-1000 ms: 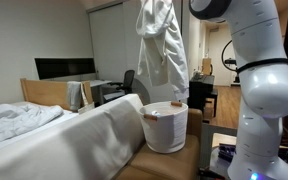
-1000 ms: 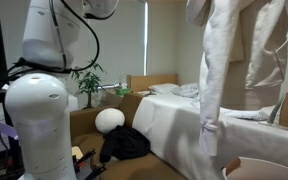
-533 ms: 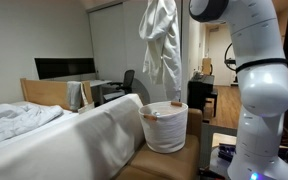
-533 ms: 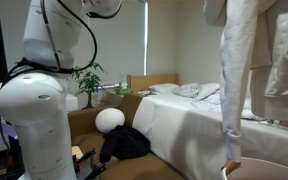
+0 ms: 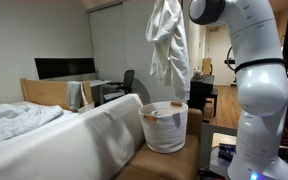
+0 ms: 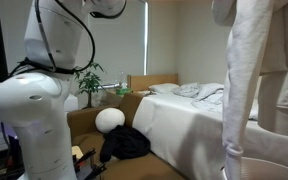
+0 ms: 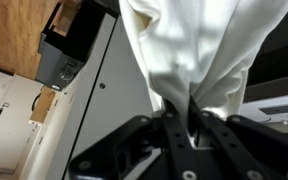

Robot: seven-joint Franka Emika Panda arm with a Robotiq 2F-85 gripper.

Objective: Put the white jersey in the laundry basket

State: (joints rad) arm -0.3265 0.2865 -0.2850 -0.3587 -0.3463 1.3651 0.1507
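Large soft white cloth jersey (image 5: 168,45) hanging over round white laundry basket (image 5: 166,128), black gripper (image 7: 189,108) clenched on its bunched top

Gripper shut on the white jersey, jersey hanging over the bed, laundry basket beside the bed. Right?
Wrong on one point: the white jersey hangs over the laundry basket, not over the bed, as an exterior view shows. The gripper is shut on it and the basket stands beside the bed.
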